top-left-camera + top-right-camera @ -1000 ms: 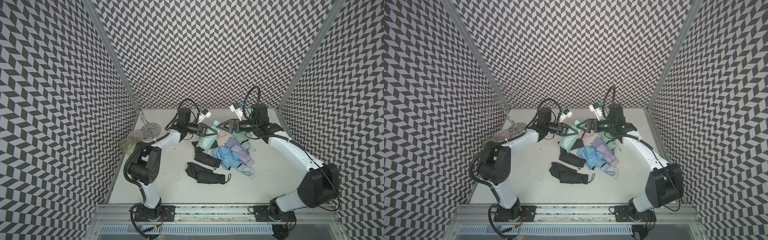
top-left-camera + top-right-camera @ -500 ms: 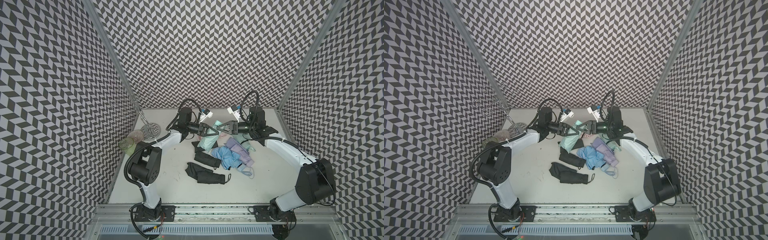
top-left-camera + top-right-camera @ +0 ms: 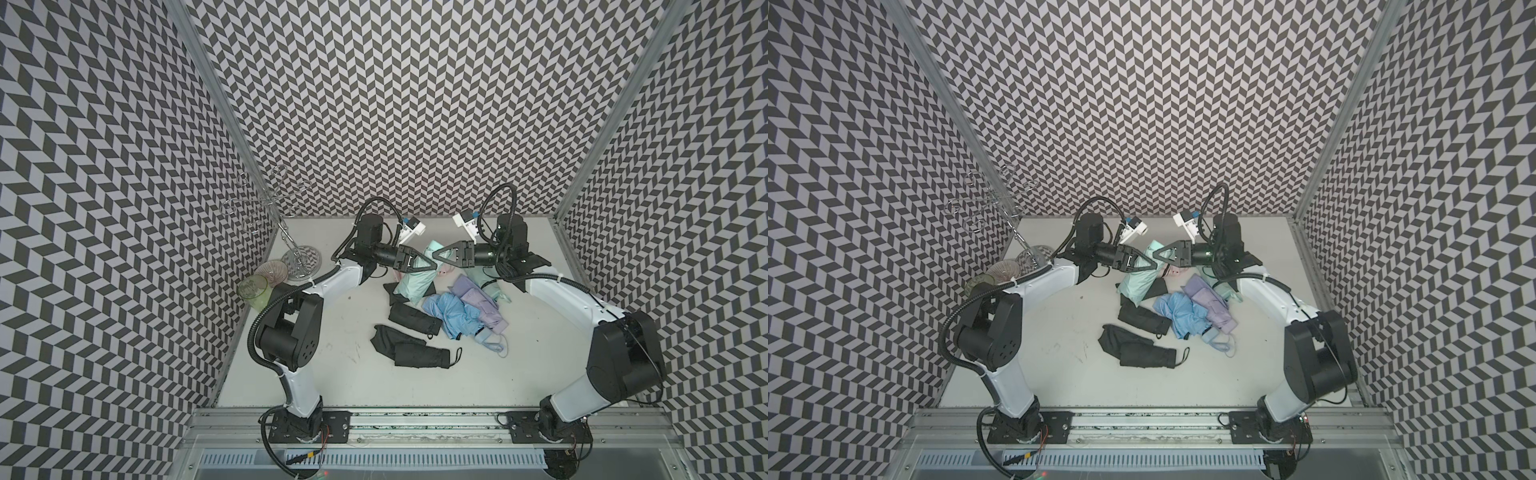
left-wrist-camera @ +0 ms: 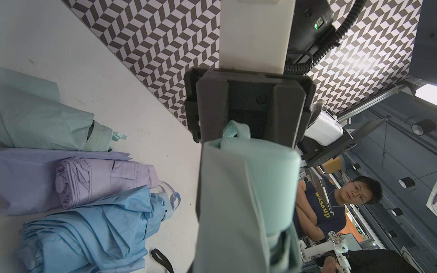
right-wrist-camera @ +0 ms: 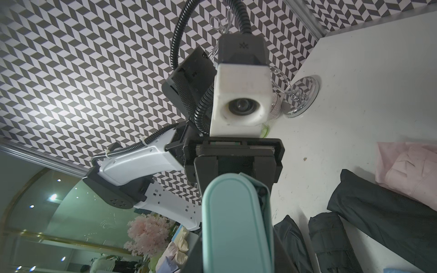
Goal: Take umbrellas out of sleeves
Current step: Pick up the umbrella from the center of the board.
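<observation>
White-cased, reaches from 9 and 3 o'clock to 12 o'clock above bench. Grips mint umbrella with left end effector, its other end with closed right end effector. Counts seven: second mint umbrella, three black umbrellas, pink umbrella, blue umbrella, lavender umbrella.

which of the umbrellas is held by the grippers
The mint umbrella at the back, held by left gripper and right gripper; the rest, including the other mint umbrella, lie untouched.

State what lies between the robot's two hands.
A sleeved mint umbrella lies there; the left hand and right hand both grip it, seen in both top views and both wrist views.
</observation>
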`<state>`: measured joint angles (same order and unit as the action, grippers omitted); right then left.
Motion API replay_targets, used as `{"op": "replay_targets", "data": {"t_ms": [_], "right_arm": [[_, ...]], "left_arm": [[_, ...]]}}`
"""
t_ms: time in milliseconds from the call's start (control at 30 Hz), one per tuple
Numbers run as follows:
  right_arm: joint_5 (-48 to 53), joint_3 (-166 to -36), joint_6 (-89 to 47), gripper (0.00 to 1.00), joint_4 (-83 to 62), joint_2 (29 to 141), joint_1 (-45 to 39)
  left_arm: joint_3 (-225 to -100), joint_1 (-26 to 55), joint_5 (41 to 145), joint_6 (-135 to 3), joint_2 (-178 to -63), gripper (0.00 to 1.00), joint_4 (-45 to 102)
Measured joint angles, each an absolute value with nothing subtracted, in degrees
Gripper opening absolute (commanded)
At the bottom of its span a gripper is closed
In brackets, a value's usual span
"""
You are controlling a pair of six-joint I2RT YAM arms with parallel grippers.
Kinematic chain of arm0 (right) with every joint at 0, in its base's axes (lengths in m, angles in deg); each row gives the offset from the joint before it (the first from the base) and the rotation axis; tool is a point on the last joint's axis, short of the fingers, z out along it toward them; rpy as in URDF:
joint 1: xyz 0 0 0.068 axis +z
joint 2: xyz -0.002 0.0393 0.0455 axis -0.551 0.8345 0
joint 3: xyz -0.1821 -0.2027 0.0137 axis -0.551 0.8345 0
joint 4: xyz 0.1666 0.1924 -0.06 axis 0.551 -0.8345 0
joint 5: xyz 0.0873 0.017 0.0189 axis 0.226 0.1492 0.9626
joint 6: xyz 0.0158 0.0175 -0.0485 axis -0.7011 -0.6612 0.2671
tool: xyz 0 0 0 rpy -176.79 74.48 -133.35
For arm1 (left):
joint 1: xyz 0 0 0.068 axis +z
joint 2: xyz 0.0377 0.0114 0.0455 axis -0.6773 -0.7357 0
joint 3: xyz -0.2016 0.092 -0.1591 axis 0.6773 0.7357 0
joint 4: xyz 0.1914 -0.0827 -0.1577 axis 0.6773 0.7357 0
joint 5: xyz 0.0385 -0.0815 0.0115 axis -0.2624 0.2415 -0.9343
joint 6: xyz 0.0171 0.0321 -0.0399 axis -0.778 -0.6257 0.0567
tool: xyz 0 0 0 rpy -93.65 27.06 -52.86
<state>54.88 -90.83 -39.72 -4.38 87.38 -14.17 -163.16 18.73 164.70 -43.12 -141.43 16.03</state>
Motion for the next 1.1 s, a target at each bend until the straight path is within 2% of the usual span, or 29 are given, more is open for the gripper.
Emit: {"op": "replay_targets", "data": {"t_ms": [33, 67, 100, 333, 567, 733, 900, 1100], "right_arm": [[54.75, -90.37, -40.55, 0.08, -3.37, 87.38, -14.17], [54.68, -89.95, -41.27, 0.08, -2.52, 87.38, -14.15], [54.53, -89.34, -42.36, 0.07, -1.56, 87.38, -14.12], [52.21, -86.92, -49.97, 0.05, 4.52, 87.36, -14.56], [45.65, -82.94, -57.93, 0.05, 11.38, 83.49, -18.15], [40.58, -80.16, -64.59, 0.05, 18.86, 81.48, -20.00], [36.08, -78.09, -71.19, 0.05, 26.46, 81.06, -19.76], [32.34, -77.85, -74.51, 0.04, 30.26, 81.04, -17.71]], "left_arm": [[-163.05, 18.75, 164.39, -42.68, -141.43, 0.60, 16.09], [-162.97, 18.73, 164.24, -42.79, -141.43, 0.92, 16.00], [-162.92, 18.71, 163.87, -42.94, -141.43, 0.99, 16.24], [-162.92, 20.59, 160.39, -43.71, -141.34, 0.99, 18.74], [-161.33, 28.96, 154.82, -35.55, -138.83, 0.99, 18.17], [-151.73, 32.52, 151.32, -24.14, -132.46, 0.99, 6.30], [-142.73, 30.23, 147.32, -10.02, -129.43, 0.99, -13.31], [-140.83, 27.23, 142.38, 4.14, -132.12, 0.99, -34.88]]}}
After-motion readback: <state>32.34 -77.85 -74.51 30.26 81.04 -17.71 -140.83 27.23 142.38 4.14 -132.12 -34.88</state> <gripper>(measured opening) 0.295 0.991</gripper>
